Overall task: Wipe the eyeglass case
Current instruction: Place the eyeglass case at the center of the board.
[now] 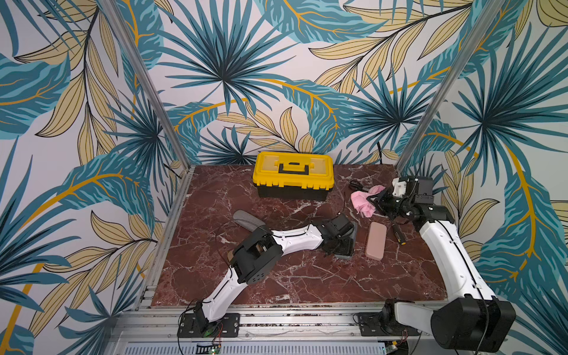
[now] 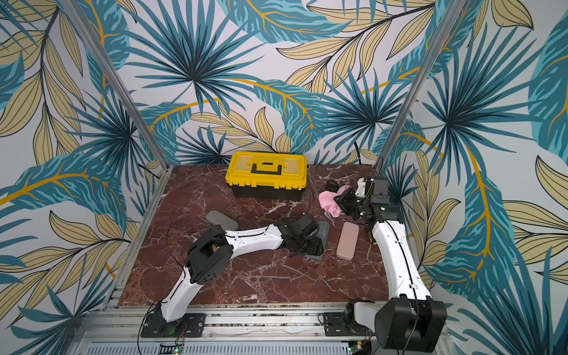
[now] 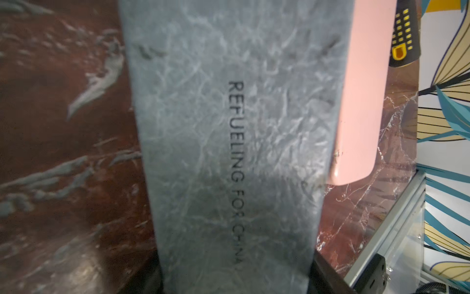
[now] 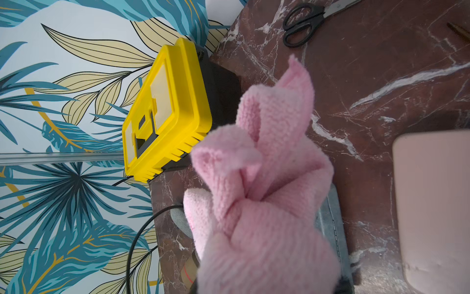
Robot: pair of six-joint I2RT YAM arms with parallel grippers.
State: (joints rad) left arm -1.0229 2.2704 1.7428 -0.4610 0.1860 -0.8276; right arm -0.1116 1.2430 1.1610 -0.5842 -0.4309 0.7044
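Observation:
A grey-blue eyeglass case point(image 3: 229, 127) with dark lettering lies flat on the marble table, right of centre in both top views point(image 1: 345, 252) point(image 2: 323, 229). My left gripper point(image 3: 235, 285) is shut across its near end, with a dark finger point(image 3: 324, 276) on each long side; the arm hides most of it from above point(image 1: 339, 242) point(image 2: 307, 242). A bunched pink cloth point(image 4: 267, 191) hangs from my right gripper point(image 1: 376, 199) point(image 2: 341, 199), which is shut on it, above the table behind the case. The cloth point(image 1: 362, 199) hides the right fingers.
A pink case point(image 1: 376, 241) point(image 3: 361, 101) lies beside the grey one. A black-and-yellow screwdriver point(image 1: 399, 235) is right of it. A yellow toolbox point(image 1: 293, 175) stands at the back, scissors point(image 1: 356, 185) at the back right, a grey oval case point(image 1: 247, 219) to the left.

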